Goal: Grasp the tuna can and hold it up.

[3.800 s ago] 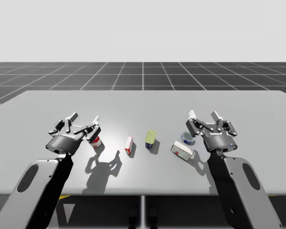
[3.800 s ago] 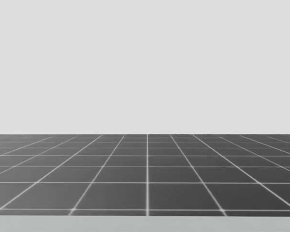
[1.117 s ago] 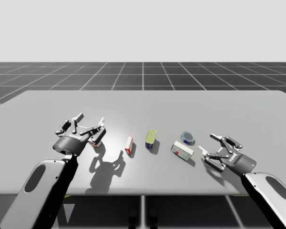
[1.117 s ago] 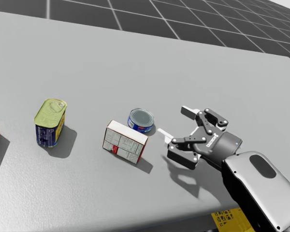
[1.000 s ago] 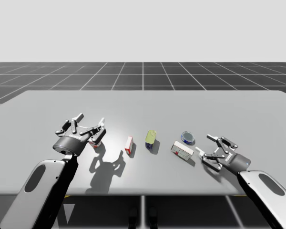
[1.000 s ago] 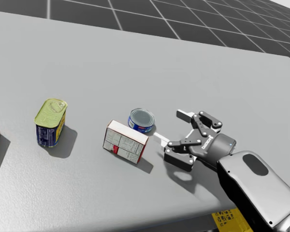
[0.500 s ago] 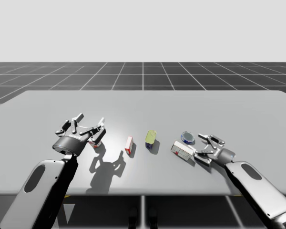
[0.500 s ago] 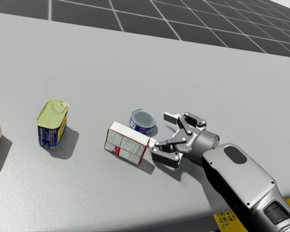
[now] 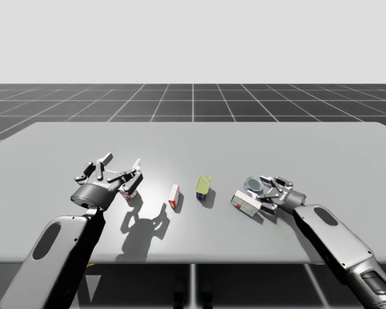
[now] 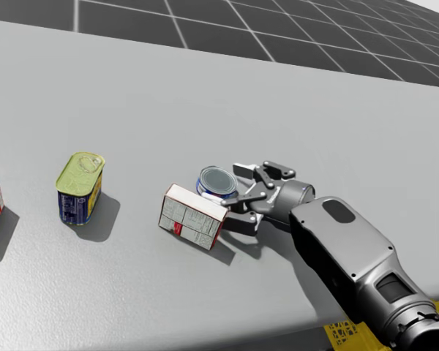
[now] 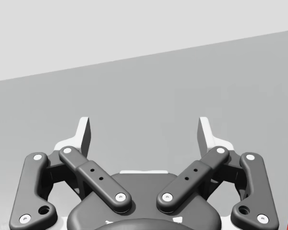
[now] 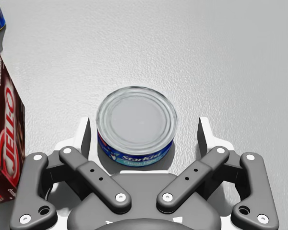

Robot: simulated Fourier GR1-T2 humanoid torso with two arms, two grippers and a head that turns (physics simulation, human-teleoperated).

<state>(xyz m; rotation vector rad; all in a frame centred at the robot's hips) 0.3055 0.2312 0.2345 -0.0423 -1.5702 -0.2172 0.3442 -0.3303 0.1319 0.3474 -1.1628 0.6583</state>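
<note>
The tuna can (image 12: 137, 122) is a low round tin with a silver lid and a blue band, upright on the grey table. It sits between the fingers of my right gripper (image 12: 144, 129), which is open, with a gap on each side of the can. In the head view the tuna can (image 10: 217, 181) stands just behind a white and red box (image 10: 192, 216), and my right gripper (image 10: 230, 191) reaches it from the right. From above, the tuna can (image 9: 252, 185) is right of centre with my right gripper (image 9: 262, 189) at it. My left gripper (image 9: 119, 168) hangs open at the left.
The dark red side of the box (image 12: 5, 129) lies close beside one right finger. A yellow-lidded blue can (image 10: 80, 187) and a small red and white box (image 9: 174, 195) stand further left. A red can (image 9: 130, 190) sits below my left gripper. The table's front edge (image 9: 193, 262) is near.
My right arm has slid in from the right until its open fingers straddle the tuna can. My left arm has stayed put. My head has turned down from the horizon to the table.
</note>
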